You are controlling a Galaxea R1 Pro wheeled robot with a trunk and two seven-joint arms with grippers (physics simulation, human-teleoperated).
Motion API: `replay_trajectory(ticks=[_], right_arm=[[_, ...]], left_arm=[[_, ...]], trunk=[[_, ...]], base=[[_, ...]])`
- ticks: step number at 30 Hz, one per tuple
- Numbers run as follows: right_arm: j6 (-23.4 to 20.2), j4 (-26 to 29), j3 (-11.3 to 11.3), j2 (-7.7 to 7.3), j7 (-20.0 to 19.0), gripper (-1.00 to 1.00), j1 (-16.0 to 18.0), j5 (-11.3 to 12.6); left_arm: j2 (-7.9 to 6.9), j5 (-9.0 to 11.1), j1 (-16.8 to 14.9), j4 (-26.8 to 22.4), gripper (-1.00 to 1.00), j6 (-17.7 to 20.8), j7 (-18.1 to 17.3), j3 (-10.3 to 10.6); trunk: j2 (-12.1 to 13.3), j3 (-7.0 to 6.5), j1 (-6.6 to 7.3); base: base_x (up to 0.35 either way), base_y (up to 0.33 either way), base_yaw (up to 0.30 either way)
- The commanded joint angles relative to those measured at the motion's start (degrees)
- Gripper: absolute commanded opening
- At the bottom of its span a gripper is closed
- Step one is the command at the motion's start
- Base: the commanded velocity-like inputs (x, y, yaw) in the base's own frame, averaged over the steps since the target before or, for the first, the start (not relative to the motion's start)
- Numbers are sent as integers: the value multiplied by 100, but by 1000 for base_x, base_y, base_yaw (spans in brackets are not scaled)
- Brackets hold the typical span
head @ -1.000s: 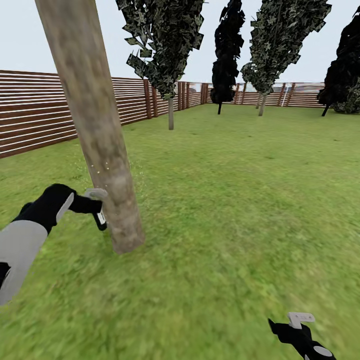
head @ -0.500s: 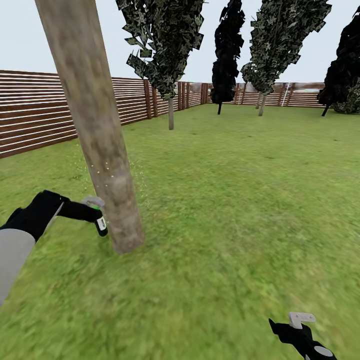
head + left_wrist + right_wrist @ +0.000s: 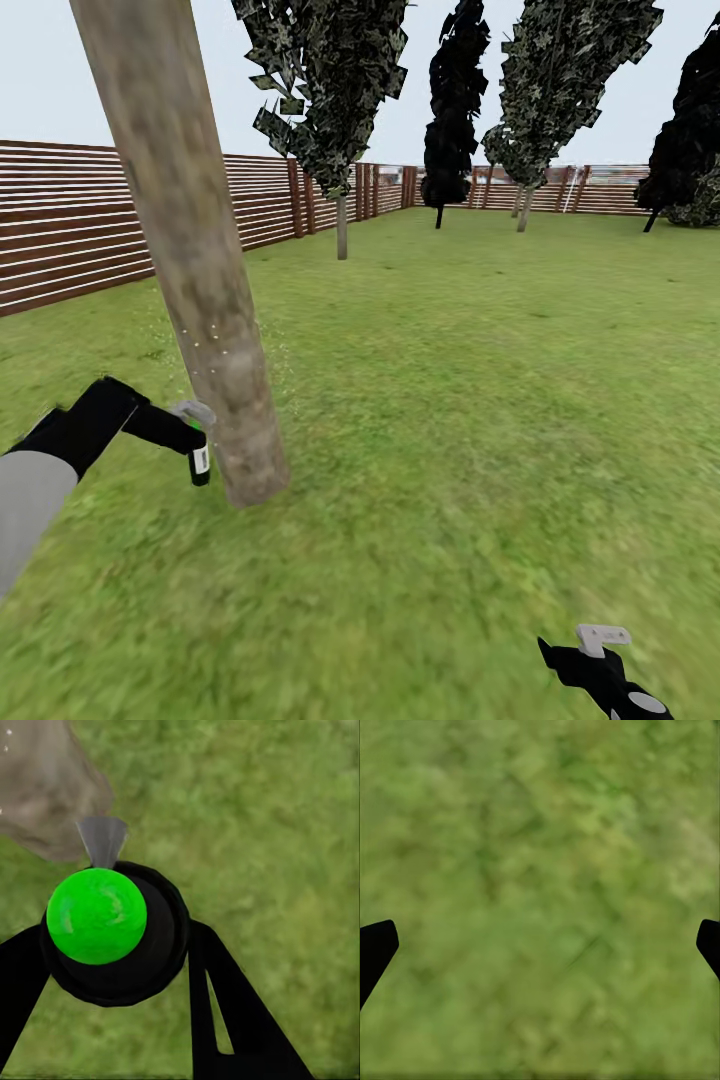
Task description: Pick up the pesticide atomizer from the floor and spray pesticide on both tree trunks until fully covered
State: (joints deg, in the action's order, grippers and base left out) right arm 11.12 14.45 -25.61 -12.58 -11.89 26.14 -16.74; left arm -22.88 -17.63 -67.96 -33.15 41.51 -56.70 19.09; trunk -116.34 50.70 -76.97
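- The left hand (image 3: pixel 185 432) pinches the pesticide atomizer (image 3: pixel 199 452) just beside the near tree trunk (image 3: pixel 190 260), low toward its base.
- In the left wrist view, two black fingers (image 3: pixel 225 997) flank the atomizer's round black body (image 3: pixel 131 952), its green spot (image 3: pixel 96 916) is up, and its grey nozzle (image 3: pixel 103 840) points at the trunk (image 3: pixel 45 791).
- Tiny white specks dot the trunk's bark.
- The right hand (image 3: pixel 590 655) hangs over grass (image 3: pixel 480 400), well apart from the trunk, fingers (image 3: pixel 375 949) spread wide.
- A slatted brown fence (image 3: pixel 70 225) stands behind the trunk.
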Motion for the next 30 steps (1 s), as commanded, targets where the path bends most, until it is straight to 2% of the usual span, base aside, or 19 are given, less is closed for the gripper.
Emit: replay_trajectory(ticks=[1, 8, 12, 15, 16, 17, 19, 24, 26, 27, 28, 30], right_arm=[[22, -4, -50, 1, -32, 100, 5, -49], [25, -4, -50, 1, -32, 100, 5, -49], [24, -4, -47, 1, -32, 100, 5, -49], [23, -4, -45, 1, -32, 100, 5, -49], [25, -4, -42, 3, -32, 100, 5, -49], [25, -4, -41, 2, -32, 100, 5, -49], [23, -4, -44, 2, -32, 100, 5, -49], [25, -4, -49, 1, -32, 100, 5, -49], [24, -4, -48, 1, -34, 100, 5, -49], [27, -4, -49, 1, -33, 100, 5, -49], [24, -4, -49, 1, -32, 100, 5, -49], [24, -4, -47, 1, -32, 100, 5, -49]], left_arm=[[-5, -26, 72, -31, -100, 10, -34, 34], [-1, -21, 132, -77, -100, 8, -31, 45], [0, 19, 224, 257, -100, 1, 594, 19], [2, 25, 401, 387, -100, -311, 737, -29], [3, 24, 413, 375, -100, -355, 756, -134], [3, 14, 397, 343, -100, -366, 764, -356], [3, 0, 281, 306, -100, -272, 766, -536], [10, -17, -253, 292, -100, 11, 766, -549], [24, -20, -264, 297, -100, 16, 774, -522], [25, -21, -253, 305, -100, 12, 827, -517], [22, -6, -206, 419, -100, -12, 1106, -525], [26, 23, -19, 681, -100, -61, 1409, -535]], trunk=[[-3, 5, 1], [-3, 5, 1], [-3, 5, 1], [-3, 5, 1], [-3, 5, 1], [-3, 5, 1], [-3, 5, 1], [-3, 5, 1], [-3, 5, 1], [-3, 5, 1], [-3, 5, 1], [-3, 5, 1]], base=[[0, 0, 0], [0, 0, 0], [0, 0, 0], [0, 0, 0], [0, 0, 0], [0, 0, 0], [0, 0, 0], [0, 0, 0], [0, 0, 0], [0, 0, 0], [0, 0, 0], [0, 0, 0]])
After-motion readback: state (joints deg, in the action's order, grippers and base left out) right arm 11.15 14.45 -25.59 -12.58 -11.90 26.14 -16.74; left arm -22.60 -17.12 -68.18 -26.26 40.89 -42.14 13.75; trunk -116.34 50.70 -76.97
